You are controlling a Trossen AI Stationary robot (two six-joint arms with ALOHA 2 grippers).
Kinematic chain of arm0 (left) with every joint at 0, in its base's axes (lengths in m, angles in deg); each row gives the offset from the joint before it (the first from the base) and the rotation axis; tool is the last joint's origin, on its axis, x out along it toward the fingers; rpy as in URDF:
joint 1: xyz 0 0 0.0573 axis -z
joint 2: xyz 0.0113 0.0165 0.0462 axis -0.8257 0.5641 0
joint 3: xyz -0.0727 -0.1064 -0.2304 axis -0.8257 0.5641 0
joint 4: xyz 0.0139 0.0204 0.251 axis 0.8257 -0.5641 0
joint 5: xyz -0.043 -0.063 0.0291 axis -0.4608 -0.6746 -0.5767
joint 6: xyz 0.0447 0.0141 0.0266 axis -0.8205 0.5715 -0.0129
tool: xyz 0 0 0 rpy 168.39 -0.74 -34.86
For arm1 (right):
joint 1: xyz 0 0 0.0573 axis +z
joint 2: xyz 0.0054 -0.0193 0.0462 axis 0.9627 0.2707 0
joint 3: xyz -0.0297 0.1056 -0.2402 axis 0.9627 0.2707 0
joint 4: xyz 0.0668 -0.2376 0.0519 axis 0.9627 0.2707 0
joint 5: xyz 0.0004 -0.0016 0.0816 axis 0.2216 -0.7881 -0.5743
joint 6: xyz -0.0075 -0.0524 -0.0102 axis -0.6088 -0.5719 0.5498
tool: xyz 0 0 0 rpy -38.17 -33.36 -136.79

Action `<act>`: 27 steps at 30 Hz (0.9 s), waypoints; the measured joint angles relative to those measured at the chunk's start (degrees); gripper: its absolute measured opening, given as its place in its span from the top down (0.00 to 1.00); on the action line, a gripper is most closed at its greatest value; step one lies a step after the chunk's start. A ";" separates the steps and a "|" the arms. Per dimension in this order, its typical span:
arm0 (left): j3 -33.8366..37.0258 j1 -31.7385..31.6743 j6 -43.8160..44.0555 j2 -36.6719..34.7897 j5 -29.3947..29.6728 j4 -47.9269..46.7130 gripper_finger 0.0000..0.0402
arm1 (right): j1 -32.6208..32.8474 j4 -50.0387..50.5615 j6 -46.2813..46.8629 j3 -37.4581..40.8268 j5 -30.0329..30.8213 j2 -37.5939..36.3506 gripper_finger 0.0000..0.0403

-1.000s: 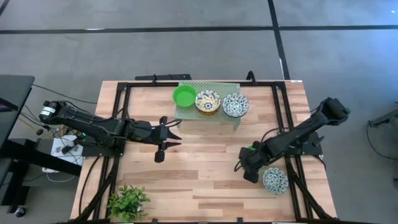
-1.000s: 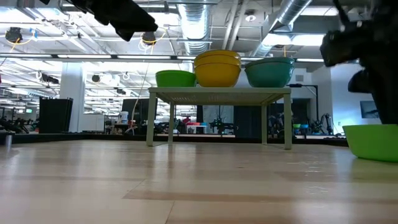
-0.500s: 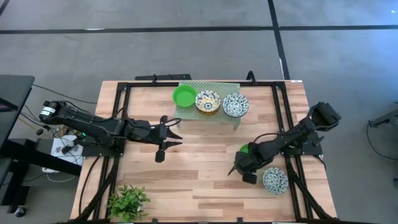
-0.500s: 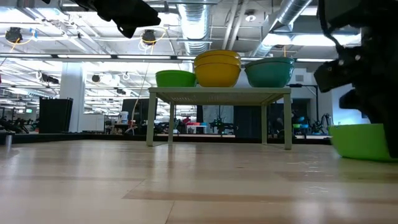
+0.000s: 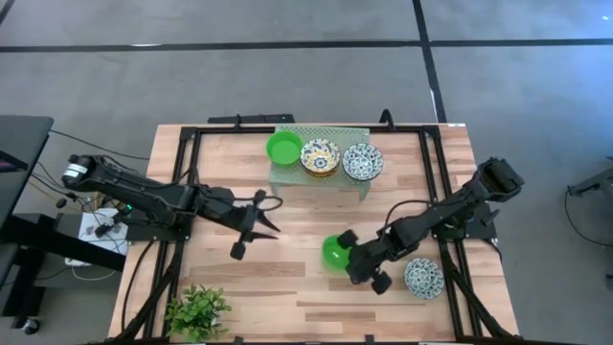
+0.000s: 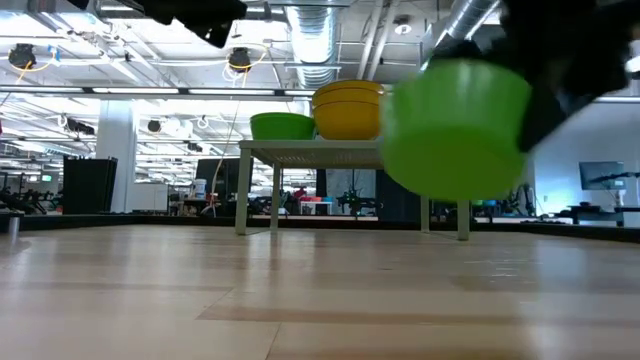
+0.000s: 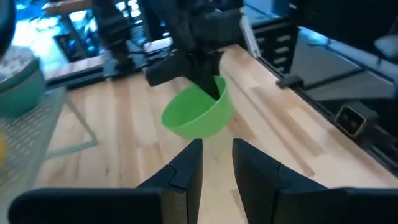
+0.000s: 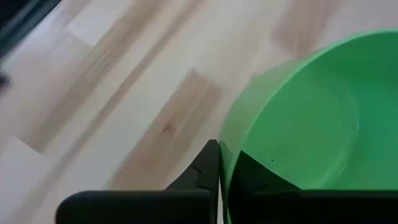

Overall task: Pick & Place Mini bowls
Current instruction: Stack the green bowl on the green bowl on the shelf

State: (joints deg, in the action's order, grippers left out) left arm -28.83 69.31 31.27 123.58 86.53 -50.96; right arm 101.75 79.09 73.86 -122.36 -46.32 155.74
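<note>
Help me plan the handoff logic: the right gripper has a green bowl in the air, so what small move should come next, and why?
Probably keep carrying it toward the left gripper. The right gripper pinches the green bowl by its rim, clear of the table in the low view. The rack already holds several bowls, while the left gripper waits open mid-table.

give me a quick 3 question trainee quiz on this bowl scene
1. True or false: the green bowl held by the right gripper rests flat on the table.
2. How many bowls sit on the pale green rack?
3. Which is nearer the plant: A) left gripper B) right gripper?

Key:
1. False; it hangs tilted above the wood.
2. At least four, though the overhead view shows three tops: one green, two patterned.
3. A.
</note>
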 joint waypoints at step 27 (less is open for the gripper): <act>-5.38 -0.15 -14.88 23.99 -1.10 7.03 0.61 | -11.85 1.73 -37.98 -10.82 -3.40 12.33 0.99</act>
State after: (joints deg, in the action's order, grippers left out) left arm -34.21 69.16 16.39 147.57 85.44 -43.93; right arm 89.91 80.82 35.88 -133.19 -49.72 168.07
